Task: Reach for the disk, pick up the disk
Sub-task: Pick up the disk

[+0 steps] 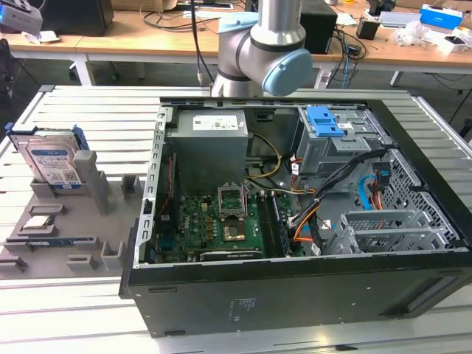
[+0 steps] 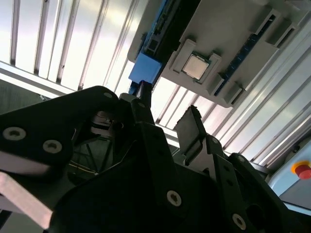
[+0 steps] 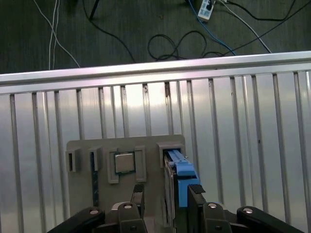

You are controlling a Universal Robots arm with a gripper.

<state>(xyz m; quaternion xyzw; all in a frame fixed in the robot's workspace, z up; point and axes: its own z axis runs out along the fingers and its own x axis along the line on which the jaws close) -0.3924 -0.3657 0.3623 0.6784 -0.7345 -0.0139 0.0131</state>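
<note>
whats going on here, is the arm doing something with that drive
The arm's gripper is open and empty, aimed at the disk, which stands on edge in a grey holder to the exterior view's left of the open computer case. It has not yet touched the disk.

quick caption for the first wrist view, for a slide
Open gripper lined up with the disk, standing on edge in a grey holder on the slatted metal table, not yet grasped.
</note>
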